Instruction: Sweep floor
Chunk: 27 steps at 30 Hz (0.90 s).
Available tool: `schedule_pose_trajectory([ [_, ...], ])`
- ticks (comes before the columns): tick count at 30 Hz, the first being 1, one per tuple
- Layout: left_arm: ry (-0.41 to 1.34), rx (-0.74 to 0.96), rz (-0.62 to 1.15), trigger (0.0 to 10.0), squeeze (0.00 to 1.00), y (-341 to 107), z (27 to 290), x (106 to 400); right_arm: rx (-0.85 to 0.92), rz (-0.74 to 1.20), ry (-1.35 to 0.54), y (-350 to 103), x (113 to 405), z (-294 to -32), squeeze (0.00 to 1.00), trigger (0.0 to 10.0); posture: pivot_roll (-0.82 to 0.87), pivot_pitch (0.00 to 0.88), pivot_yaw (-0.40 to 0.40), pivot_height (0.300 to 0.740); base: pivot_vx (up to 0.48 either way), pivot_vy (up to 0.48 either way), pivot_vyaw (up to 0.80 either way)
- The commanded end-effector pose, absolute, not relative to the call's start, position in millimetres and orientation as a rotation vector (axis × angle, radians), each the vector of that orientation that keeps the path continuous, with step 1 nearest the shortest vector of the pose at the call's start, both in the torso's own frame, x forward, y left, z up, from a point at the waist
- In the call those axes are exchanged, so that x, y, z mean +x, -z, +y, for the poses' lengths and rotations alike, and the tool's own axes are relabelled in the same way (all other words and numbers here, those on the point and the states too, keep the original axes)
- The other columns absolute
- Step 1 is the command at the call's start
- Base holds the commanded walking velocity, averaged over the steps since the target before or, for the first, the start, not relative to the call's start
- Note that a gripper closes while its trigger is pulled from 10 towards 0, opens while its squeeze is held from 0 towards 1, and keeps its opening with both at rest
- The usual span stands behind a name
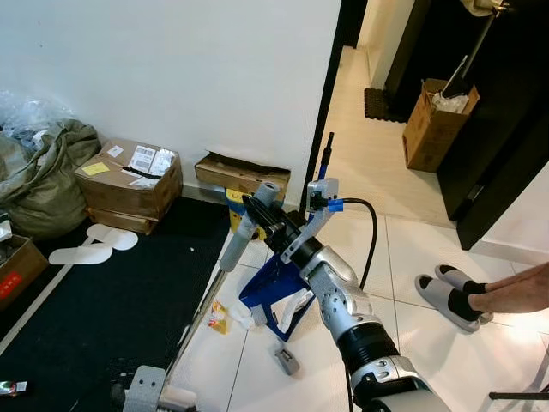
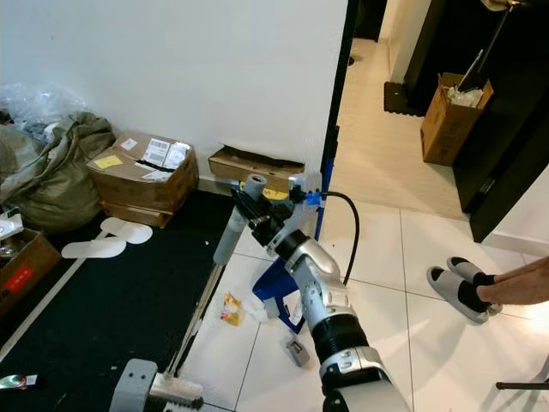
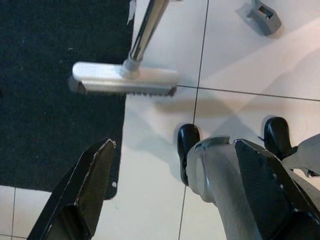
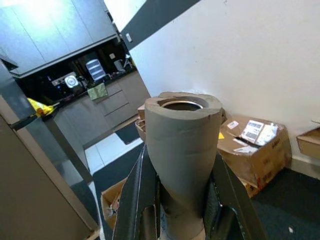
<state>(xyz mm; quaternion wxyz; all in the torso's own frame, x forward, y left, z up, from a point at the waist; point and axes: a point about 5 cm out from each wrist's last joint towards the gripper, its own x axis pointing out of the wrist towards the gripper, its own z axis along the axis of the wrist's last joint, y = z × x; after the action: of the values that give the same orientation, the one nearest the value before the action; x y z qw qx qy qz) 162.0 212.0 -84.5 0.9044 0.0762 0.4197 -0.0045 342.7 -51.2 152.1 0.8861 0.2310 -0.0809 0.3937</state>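
My right gripper point(image 1: 264, 217) is shut on the grey foam grip point(image 4: 181, 135) at the top of a broom handle point(image 2: 230, 233), with a black finger on each side of the foam. The handle slants down to the grey broom head point(image 3: 125, 80), which rests at the edge of the black rug point(image 1: 103, 309) by my feet. A blue dustpan point(image 1: 273, 296) stands on the white tiles behind my forearm. A yellow wrapper point(image 1: 219, 320) and white scraps lie beside it. My left gripper point(image 3: 176, 145) hangs open above the floor near the broom head.
Cardboard boxes point(image 1: 129, 180) and a green sack point(image 1: 43, 180) line the white wall, with white slippers point(image 1: 94, 245) on the rug. A grey piece point(image 1: 286, 359) lies on the tiles. A person's feet in slippers point(image 1: 455, 296) are at the right. Another box point(image 1: 433, 120) stands in the hallway.
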Motion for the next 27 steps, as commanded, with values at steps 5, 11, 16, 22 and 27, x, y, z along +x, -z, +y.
schedule_pose_trajectory([
  [5, 0.041, 0.164, 0.886, 10.0, 0.00, 86.3, 207.6, 160.6, 0.491, -0.242, -0.874, -164.1, 337.7, -46.4, 0.00, 10.0, 0.02, 0.013, -0.037, 0.740, 0.360, 0.000, 0.61],
  [11, 0.050, 0.170, 0.890, 10.0, 0.00, 86.4, 207.8, 160.4, 0.487, -0.215, -0.875, -161.2, 337.3, -43.9, 0.00, 10.0, 0.02, 0.015, -0.036, 0.740, 0.362, 0.000, 0.39],
  [16, 0.057, 0.170, 0.890, 10.0, 0.00, 86.6, 207.2, 159.9, 0.474, -0.163, -0.826, -155.0, 339.6, -42.8, 0.00, 10.0, 0.02, 0.022, -0.034, 0.740, 0.364, 0.000, 0.00],
  [22, 0.059, 0.157, 0.891, 10.0, 0.00, 87.2, 205.7, 159.1, 0.457, -0.131, -0.761, -149.7, 342.7, -47.8, 0.00, 10.0, 0.01, 0.030, -0.032, 0.740, 0.204, 0.000, 0.00],
  [27, 0.082, 0.147, 0.914, 10.0, 0.00, 90.1, 204.7, 152.3, 0.440, -0.025, -0.584, -133.0, 349.2, -61.9, 0.00, 10.0, 0.01, 0.063, -0.030, 0.740, 0.000, 0.000, 0.00],
])
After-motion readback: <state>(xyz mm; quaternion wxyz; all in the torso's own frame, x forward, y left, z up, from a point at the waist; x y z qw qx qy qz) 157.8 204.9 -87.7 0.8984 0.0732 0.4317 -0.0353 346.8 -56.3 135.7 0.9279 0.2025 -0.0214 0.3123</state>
